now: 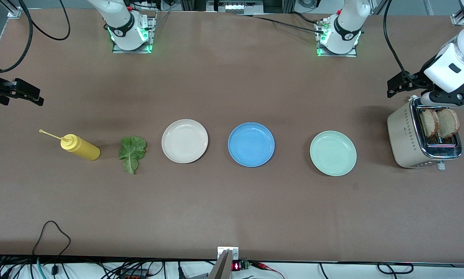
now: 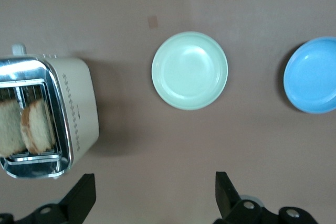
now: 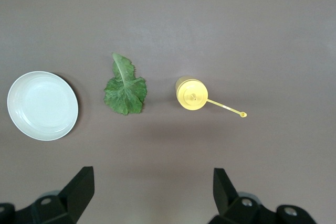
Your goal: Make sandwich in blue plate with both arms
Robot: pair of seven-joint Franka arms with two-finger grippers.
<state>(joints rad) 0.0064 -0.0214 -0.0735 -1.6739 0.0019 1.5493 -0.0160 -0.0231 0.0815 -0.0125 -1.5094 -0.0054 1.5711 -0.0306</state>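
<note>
Nothing is assembled yet: the blue plate [image 1: 251, 144] lies bare in the middle of the table [image 1: 232, 209], with the cream-white plate [image 1: 184, 140] at its 9 o'clock and the mint-green plate [image 1: 333, 153] at its 3 o'clock. The two bread slices [image 1: 439, 123] stand in the toaster [image 1: 421, 137] at the left arm's end, and the lettuce leaf [image 1: 132, 153] lies beside the yellow mustard bottle [image 1: 79, 147] at the right arm's end. The left gripper [image 2: 152, 195] hangs over the table beside the toaster, wide open and holding nothing; the right gripper [image 3: 152, 192] waits near the bottle, also wide open and empty. I judge the first step is at hand: the left gripper must come over the slots and close on one slice. The toaster stands close to the table edge, but the way to the blue plate is open, passing over the mint-green plate
</note>
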